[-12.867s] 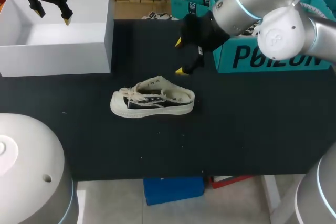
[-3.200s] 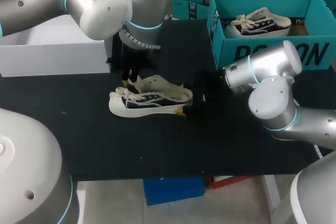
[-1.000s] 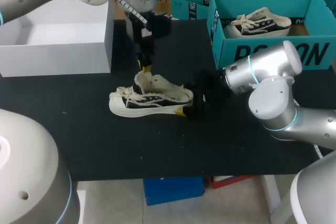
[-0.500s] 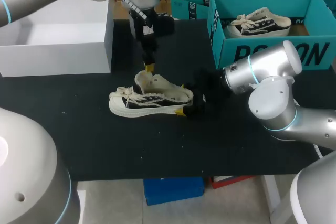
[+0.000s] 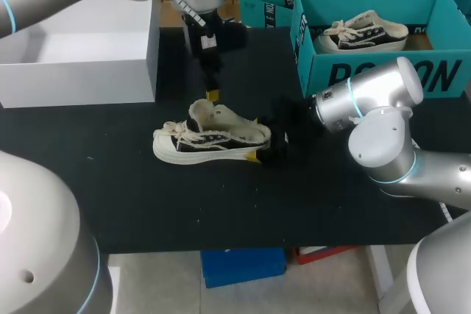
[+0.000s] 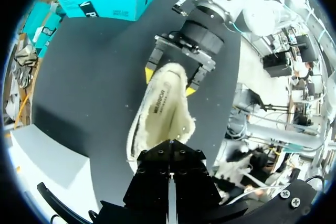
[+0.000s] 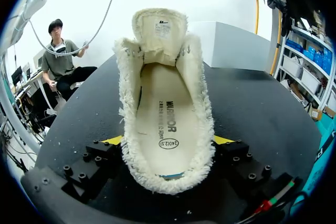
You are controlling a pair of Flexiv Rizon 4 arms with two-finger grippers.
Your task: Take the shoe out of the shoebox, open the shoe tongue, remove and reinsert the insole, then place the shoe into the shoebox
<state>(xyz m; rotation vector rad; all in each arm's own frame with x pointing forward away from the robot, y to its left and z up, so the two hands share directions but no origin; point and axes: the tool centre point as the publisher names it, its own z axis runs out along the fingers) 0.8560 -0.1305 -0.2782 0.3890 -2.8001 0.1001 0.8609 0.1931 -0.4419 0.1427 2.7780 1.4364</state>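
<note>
Sneaker [image 5: 213,137] heel pinched in right pincer [image 7: 168,141]; left pincer [image 5: 212,95] just above tongue [image 7: 159,30], jaws shut.

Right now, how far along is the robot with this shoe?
Done: the shoe sits out on the black table with its tongue stood up. In hand: the right gripper clamps the heel while the left gripper hovers above the tongue. Left, it seems: pulling out and refitting the insole, which lies flat inside, then boxing the shoe.
</note>
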